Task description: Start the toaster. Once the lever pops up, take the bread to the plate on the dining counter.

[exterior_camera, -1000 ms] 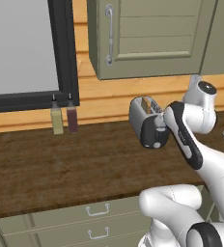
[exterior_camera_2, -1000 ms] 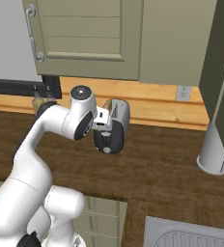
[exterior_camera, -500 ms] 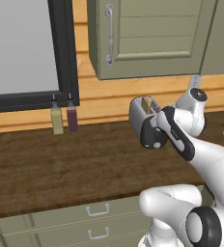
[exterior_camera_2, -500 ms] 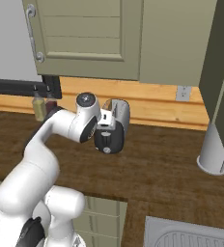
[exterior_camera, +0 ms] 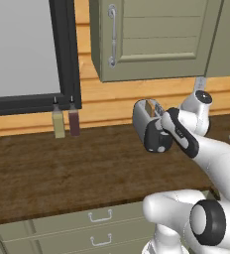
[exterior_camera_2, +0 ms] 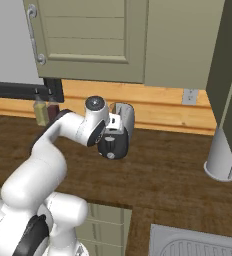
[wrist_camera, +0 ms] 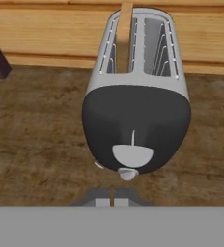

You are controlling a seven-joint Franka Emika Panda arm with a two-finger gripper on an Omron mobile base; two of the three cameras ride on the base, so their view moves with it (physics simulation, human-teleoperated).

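Note:
The toaster (wrist_camera: 135, 96) stands on a dark wood counter (exterior_camera: 62, 173), its black end panel facing my hand. A small silver lever (wrist_camera: 127, 173) juts out low on that panel. The bread (wrist_camera: 124, 36) stands upright in the toaster's left slot, its tan edge poking above the top. My gripper (wrist_camera: 114, 201) is shut, both fingertips pressed together just below the lever with nothing between them. From the base, the toaster (exterior_camera: 147, 121) has my hand right at its front end, and the gripper (exterior_camera_2: 109, 132) sits against the toaster (exterior_camera_2: 123, 127). The plate and the dining counter are out of view.
Two small bottles (exterior_camera: 59, 124) (exterior_camera: 74, 122) stand by the wall left of the toaster, under a dark window frame (exterior_camera: 67, 54). A wall cabinet (exterior_camera: 151, 39) hangs overhead. A pale grey cylinder (exterior_camera_2: 222, 155) stands to the right, and a sink (exterior_camera_2: 198, 245) lies near the front right.
The fingers have gone from wide open to shut. The hand has dropped slightly at the toaster's front end. Toaster and bread have not moved.

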